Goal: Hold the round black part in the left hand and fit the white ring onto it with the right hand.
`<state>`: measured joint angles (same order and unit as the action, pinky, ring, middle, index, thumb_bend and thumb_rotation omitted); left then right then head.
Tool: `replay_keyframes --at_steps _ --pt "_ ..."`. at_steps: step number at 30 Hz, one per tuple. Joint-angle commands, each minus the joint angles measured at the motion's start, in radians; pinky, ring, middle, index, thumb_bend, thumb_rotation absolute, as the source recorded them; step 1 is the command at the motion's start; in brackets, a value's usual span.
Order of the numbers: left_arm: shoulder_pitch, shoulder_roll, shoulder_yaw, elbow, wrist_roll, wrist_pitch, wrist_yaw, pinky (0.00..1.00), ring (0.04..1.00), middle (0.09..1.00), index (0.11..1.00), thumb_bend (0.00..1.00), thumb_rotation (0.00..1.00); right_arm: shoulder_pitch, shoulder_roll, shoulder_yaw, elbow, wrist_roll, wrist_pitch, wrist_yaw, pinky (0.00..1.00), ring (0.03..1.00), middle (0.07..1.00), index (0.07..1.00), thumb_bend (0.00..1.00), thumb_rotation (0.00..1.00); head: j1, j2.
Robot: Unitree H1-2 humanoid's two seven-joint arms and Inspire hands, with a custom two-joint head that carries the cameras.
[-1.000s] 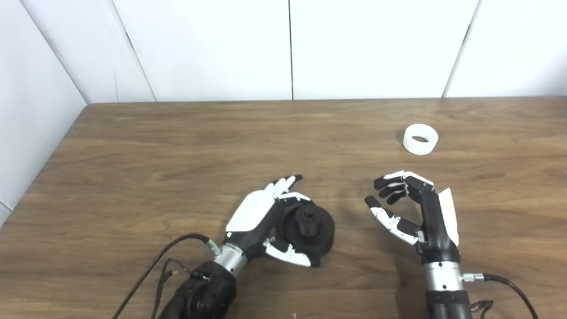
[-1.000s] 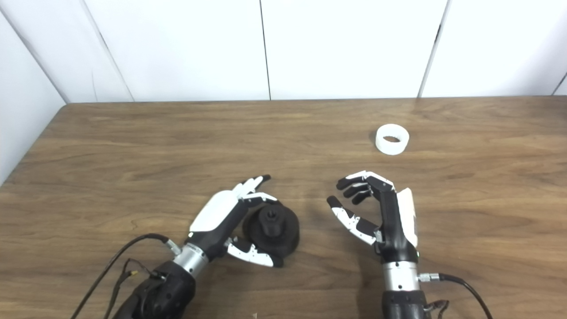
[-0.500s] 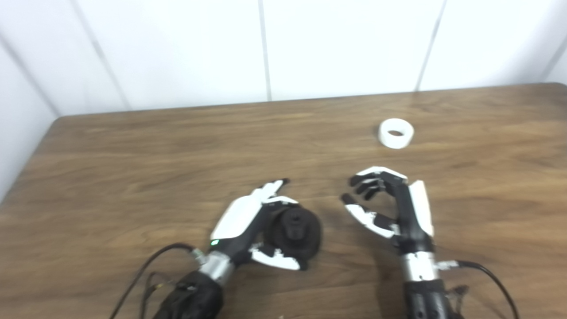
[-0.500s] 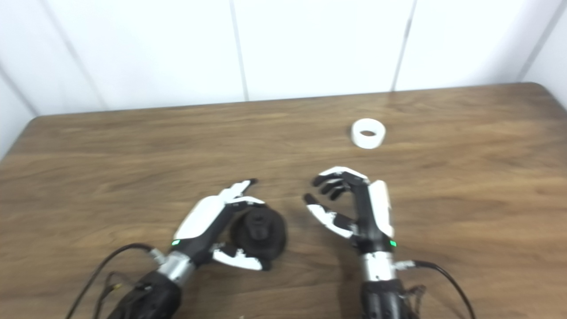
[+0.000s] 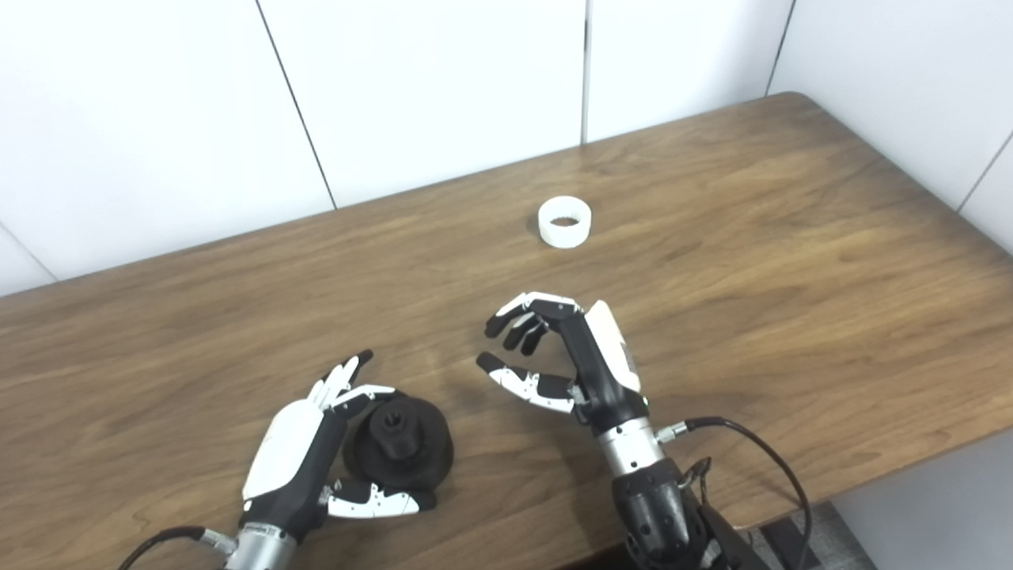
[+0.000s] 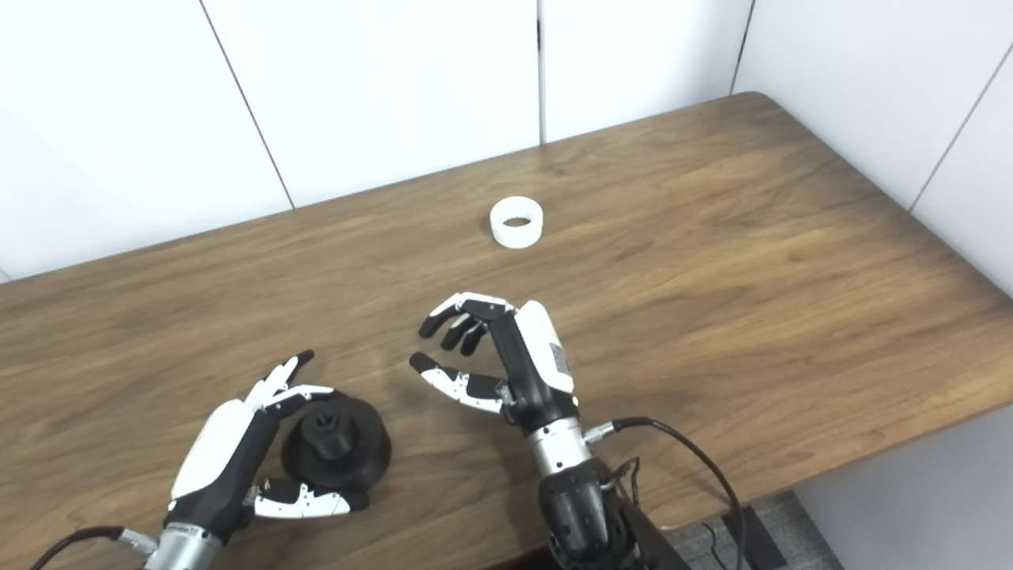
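Left eye view: left hand [image 5: 305, 459] loosely cupping round black plastic part [image 5: 400, 450] on wooden counter [image 5: 752, 261], not clamped; right hand [image 5: 566, 360] released, empty; white plastic ring [image 5: 565, 222] at 12 o'clock.

Table [image 5: 752, 237]: wood-grain top, brown, smooth w/ a soft satin sheen. White ring [image 5: 565, 222]: looks like matt plastic, smooth. Round black part [image 5: 400, 445]: matt black, prob. plastic or rubber, cannot be told apart. Left hand [image 5: 305, 459] and right hand [image 5: 570, 356]: glossy white shells over matt black plastic; bare silvery metal is seen at the wrists. Wall panels [image 5: 427, 79]: smooth, white, low gloss.
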<state>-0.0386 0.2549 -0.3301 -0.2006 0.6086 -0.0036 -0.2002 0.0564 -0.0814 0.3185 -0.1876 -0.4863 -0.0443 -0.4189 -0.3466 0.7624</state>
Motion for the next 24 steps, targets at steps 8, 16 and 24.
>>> replay_keyframes --at_steps 8,16,24 --pt "-0.014 0.01 0.018 -0.023 -0.012 -0.021 -0.003 1.0 1.0 1.0 0.638 0.94 0.3 -0.061 -0.015 -0.042 -0.094 -0.155 0.147 0.105 0.55 0.663 0.693 0.498 0.51 0.16 -0.013 -0.004" --pt "-0.012 0.006 0.015 -0.027 -0.012 -0.014 -0.008 1.0 1.0 1.0 0.637 0.94 0.3 -0.143 -0.11 -0.109 -0.146 -0.289 0.251 0.26 0.67 0.826 0.85 0.69 0.64 0.3 -0.002 0.0" --pt "-0.015 0.003 0.016 -0.024 -0.006 -0.013 -0.006 1.0 1.0 1.0 0.638 0.94 0.3 -0.213 -0.157 -0.157 -0.12 -0.341 0.268 0.319 0.75 0.878 0.895 0.757 0.7 0.38 -0.002 -0.001"
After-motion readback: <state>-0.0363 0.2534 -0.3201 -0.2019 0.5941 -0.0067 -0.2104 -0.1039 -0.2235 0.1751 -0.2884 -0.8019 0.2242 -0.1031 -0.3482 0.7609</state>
